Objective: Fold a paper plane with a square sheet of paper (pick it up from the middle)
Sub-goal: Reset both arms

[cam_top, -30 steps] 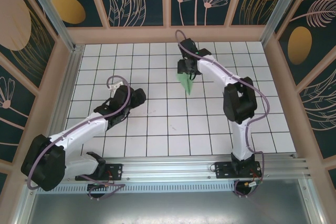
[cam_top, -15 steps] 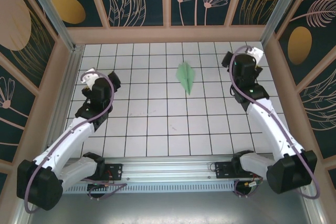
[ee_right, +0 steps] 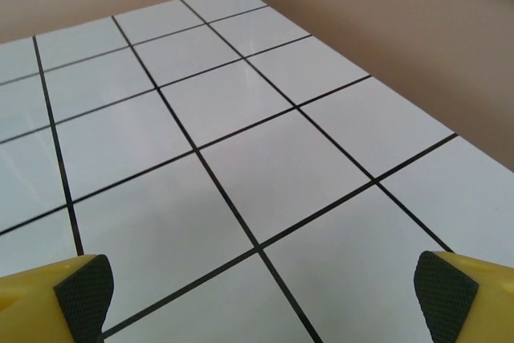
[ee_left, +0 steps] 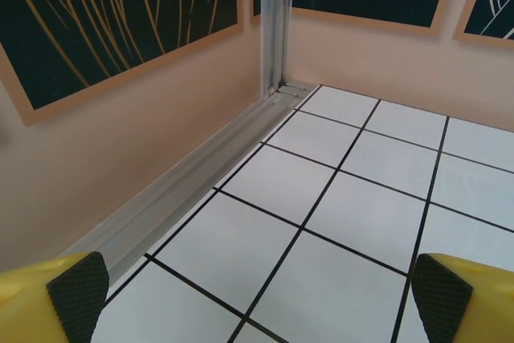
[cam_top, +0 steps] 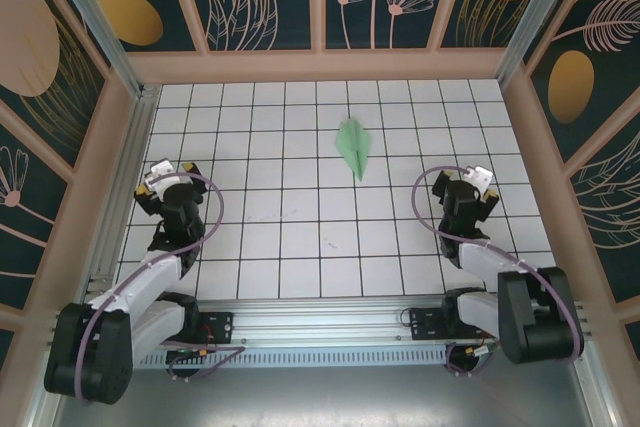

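The square sheet of paper lies folded into a light green paper plane (cam_top: 354, 147), a slim dart on the white tiled table, its point toward the near side. It sits alone at the back centre, touched by nothing. My left gripper (cam_top: 160, 179) is drawn back at the left side, far from the plane, and its jaws stand open over bare tiles (ee_left: 261, 295). My right gripper (cam_top: 470, 182) is folded back at the right side, also well apart from the plane, with its jaws open and nothing between the fingertips (ee_right: 265, 291).
Pink walls enclose the table; the left wall and its metal corner post (ee_left: 273, 30) stand close to the left gripper. The right wall (ee_right: 418, 46) runs close beside the right gripper. An aluminium rail (cam_top: 320, 317) carries both arm bases at the near edge.
The right arm has let go of the plane and withdrawn to the near right. The left arm has pulled back to the left side. The plane stays where it was laid.
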{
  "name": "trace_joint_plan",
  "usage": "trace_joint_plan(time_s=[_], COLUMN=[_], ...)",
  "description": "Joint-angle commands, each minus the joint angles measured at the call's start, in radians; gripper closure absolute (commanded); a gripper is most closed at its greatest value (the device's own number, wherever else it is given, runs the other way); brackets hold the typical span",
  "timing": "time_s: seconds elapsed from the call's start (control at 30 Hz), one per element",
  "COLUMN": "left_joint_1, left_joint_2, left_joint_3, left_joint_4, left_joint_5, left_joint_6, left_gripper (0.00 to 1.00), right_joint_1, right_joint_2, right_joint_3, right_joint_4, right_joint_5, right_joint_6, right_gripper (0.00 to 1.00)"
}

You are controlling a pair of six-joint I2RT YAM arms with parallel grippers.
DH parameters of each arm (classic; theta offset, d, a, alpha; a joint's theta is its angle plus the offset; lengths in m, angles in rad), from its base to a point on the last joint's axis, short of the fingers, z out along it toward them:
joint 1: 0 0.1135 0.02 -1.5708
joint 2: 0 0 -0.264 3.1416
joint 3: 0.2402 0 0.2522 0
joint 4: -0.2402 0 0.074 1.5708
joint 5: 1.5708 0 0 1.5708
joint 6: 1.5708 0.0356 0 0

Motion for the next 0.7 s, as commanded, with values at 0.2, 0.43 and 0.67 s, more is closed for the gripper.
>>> trace_joint_plan(time_s=[0.2,0.43,0.67], left_joint_1=[0.064,0.111,0.130], left_joint_2=[0.207,0.313,0.481], left_joint_3=[-0.090,-0.095,-0.038], left_joint_4=[0.449,0.622,0.711], left_joint_5=[0.230,0.400,0.448], left_joint_6=[0.121,0.125,0.126], left_gripper=[0.01,0.02,0.01], right_joint_1=[-0.013,-0.054,-0.102], right_joint_2=[0.196,0.292,0.318], right_joint_3=[-0.012,-0.029,-0.029], right_joint_4=[0.491,0.629,0.640], right_joint_5=[-0.190,-0.298,-0.379], right_joint_6=[-0.146,-0.168,-0.134], right_gripper=[0.01,0.01,0.01])
